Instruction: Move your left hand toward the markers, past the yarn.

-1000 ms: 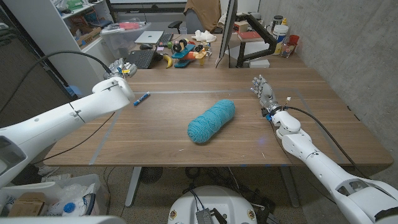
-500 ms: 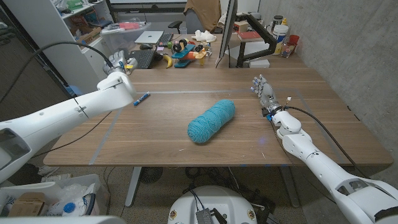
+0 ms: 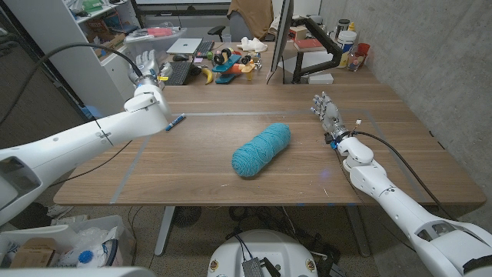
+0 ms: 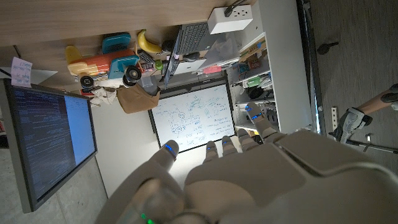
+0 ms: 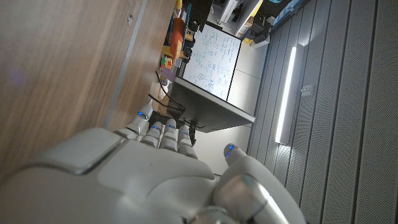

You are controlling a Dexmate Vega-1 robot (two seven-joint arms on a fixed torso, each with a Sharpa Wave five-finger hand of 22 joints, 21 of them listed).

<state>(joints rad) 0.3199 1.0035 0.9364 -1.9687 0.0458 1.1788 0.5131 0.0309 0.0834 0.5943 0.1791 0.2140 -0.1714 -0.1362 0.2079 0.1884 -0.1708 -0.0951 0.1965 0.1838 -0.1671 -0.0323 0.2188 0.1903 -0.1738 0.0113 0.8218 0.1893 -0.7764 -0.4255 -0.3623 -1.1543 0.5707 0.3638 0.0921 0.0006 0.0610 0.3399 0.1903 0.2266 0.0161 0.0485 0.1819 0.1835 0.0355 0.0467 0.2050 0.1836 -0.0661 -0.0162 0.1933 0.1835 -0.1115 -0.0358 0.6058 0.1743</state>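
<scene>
Yarn [image 3: 261, 149] lies mid-worktop [image 3: 384, 161], well right of our empty, spread left hand [image 3: 146, 65], which hovers past the far-left edge beyond the blue marker [image 3: 175, 121].

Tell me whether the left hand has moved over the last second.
Yes. The left hand has moved mostly upward, staying beyond the blue marker.

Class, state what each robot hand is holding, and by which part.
Nothing: the left hand and right hand hold nothing, fingers apart; the yarn lies untouched.
</scene>
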